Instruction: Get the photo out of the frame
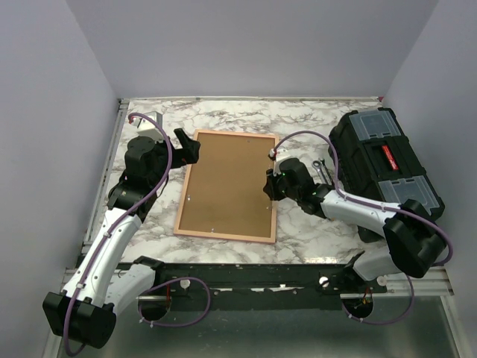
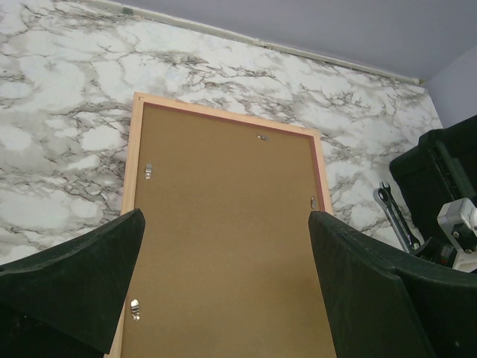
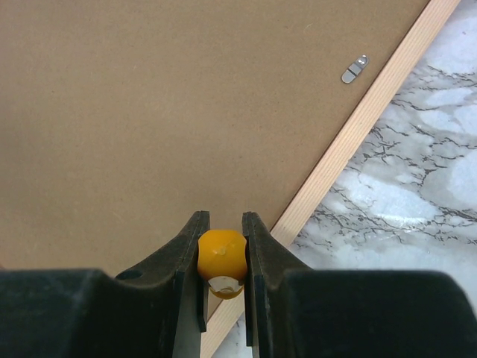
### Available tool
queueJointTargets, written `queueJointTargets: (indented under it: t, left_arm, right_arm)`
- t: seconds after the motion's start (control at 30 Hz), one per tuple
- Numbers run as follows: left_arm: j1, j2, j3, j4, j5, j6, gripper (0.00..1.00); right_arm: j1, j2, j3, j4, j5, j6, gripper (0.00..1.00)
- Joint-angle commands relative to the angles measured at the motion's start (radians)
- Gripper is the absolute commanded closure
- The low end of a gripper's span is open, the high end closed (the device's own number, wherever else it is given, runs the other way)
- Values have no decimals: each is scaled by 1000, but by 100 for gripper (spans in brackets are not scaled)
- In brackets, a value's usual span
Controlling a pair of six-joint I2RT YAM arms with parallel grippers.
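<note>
The frame [image 1: 222, 234] lies face down on the marble table, its pink rim around a brown backing board [image 1: 227, 183]. The photo is hidden under the board. My left gripper [image 1: 186, 149] is open and empty over the frame's far left corner. In the left wrist view [image 2: 226, 220] its fingers straddle the board [image 2: 223, 164]. My right gripper [image 1: 274, 183] sits at the frame's right edge, shut on a small orange rounded object [image 3: 221, 253]. The right wrist view shows the jaws [image 3: 221, 218] low over the board [image 3: 149, 112], beside the rim [image 3: 350, 142].
Small metal turn clips [image 2: 149, 171] [image 3: 355, 69] hold the board in the frame. A black toolbox [image 1: 384, 168] stands at the right, a wrench [image 2: 393, 209] beside it. My left arm's white camera mount is at the far left corner.
</note>
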Motion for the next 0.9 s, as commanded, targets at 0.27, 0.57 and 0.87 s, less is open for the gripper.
queueJointTargets:
  t: [0.27, 0.57, 0.87]
  left_arm:
    - [7, 5, 23, 5, 20, 0, 4]
    - [7, 4, 24, 5, 22, 0, 4]
    - [7, -1, 24, 4, 21, 0, 5]
  right_arm:
    - [7, 21, 51, 10, 71, 22, 99]
    - [7, 67, 35, 33, 104, 0, 99]
    - [24, 24, 3, 6, 27, 45, 99]
